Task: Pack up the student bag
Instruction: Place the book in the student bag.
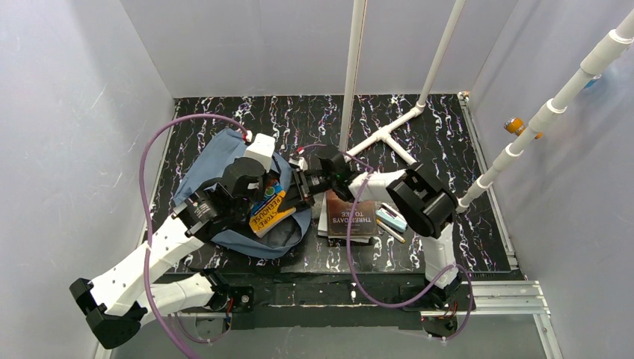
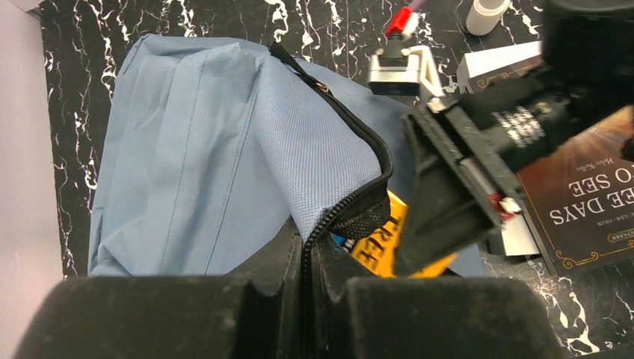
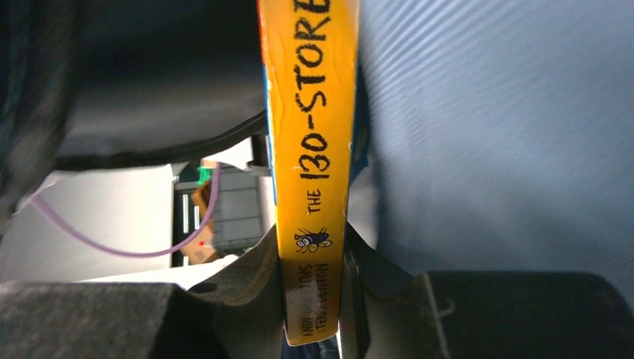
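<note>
The student bag (image 1: 213,161), slate-blue fabric with a dark zipper, lies on the left of the black marbled table (image 1: 448,127). My left gripper (image 2: 310,258) is shut on the bag's (image 2: 209,149) zipper edge and holds the opening up. My right gripper (image 3: 314,273) is shut on the spine of a yellow book (image 3: 314,134), which stands on edge beside the blue fabric (image 3: 508,134). From above, the yellow book (image 1: 268,209) is angled into the bag's mouth, with the right gripper (image 1: 299,193) at its upper right end. The left wrist view shows the book (image 2: 377,247) under the lifted flap.
A dark brown book (image 1: 351,217) lies right of the bag, also seen in the left wrist view (image 2: 591,194). A light-blue eraser (image 1: 391,218) and a pencil (image 1: 392,232) lie beside it. White pipe framing (image 1: 389,134) crosses the back right. Grey walls enclose the table.
</note>
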{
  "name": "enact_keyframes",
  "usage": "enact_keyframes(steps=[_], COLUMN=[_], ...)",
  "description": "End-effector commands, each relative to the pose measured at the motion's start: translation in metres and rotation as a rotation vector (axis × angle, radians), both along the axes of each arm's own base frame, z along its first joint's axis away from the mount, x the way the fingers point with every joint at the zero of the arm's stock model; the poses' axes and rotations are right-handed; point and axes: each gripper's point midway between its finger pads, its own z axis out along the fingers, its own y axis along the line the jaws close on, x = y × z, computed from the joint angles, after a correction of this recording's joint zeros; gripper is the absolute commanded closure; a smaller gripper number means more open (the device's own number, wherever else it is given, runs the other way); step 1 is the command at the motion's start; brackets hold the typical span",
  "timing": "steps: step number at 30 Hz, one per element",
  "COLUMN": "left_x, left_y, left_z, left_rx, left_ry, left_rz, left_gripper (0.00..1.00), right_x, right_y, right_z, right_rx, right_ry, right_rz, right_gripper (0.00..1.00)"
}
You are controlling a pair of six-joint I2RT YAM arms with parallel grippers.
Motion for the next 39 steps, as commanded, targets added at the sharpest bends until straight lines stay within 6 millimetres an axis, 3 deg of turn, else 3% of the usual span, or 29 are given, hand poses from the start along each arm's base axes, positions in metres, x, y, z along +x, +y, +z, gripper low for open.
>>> enact_keyframes(steps=[1, 6, 10, 14, 19, 23, 25, 32, 35, 39], left_x=[0.0, -0.001, 0.001, 0.0, 0.001, 0.003, 0.004, 0.003, 0.003, 0.004], left_y=[-0.005, -0.01, -0.015, -0.013, -0.012, -0.016, -0.017, -0.017, -0.017, -0.017], left_z=[0.022, 0.02, 0.015, 0.013, 0.007, 0.007, 0.007, 0.008, 0.007, 0.007], left_rx=[-0.074, -0.102, -0.102, -0.101, -0.089, -0.091, -0.091, -0.096, -0.095, -0.075], left_ry=[-0.057, -0.042, -0.022, -0.018, -0.018, -0.013, -0.013, -0.015, -0.012, -0.015], left_rz=[-0.017, -0.023, -0.027, -0.023, -0.01, -0.017, -0.021, -0.026, -0.025, -0.035], left_gripper=[1.0, 1.0, 1.0, 1.0, 1.0, 1.0, 1.0, 1.0, 1.0, 1.0], right_x=[0.025, 0.06, 0.077, 0.075, 0.068, 0.066, 0.067, 0.087, 0.089, 0.078], right_y=[0.021, 0.053, 0.069, 0.051, 0.021, 0.02, 0.027, 0.049, 0.057, 0.057], right_z=[-0.011, -0.023, -0.032, -0.04, -0.046, -0.039, -0.035, -0.026, -0.018, -0.022], right_rx=[-0.04, -0.07, -0.071, -0.13, -0.138, -0.067, -0.019, 0.022, 0.058, 0.076], right_ry=[-0.182, -0.23, -0.212, -0.244, -0.208, -0.192, -0.187, -0.209, -0.221, -0.298], right_rz=[0.007, -0.037, -0.083, -0.137, -0.24, -0.289, -0.296, -0.379, -0.377, -0.284], right_gripper=[0.96, 0.84, 0.58, 0.34, 0.27, 0.31, 0.38, 0.42, 0.56, 0.91])
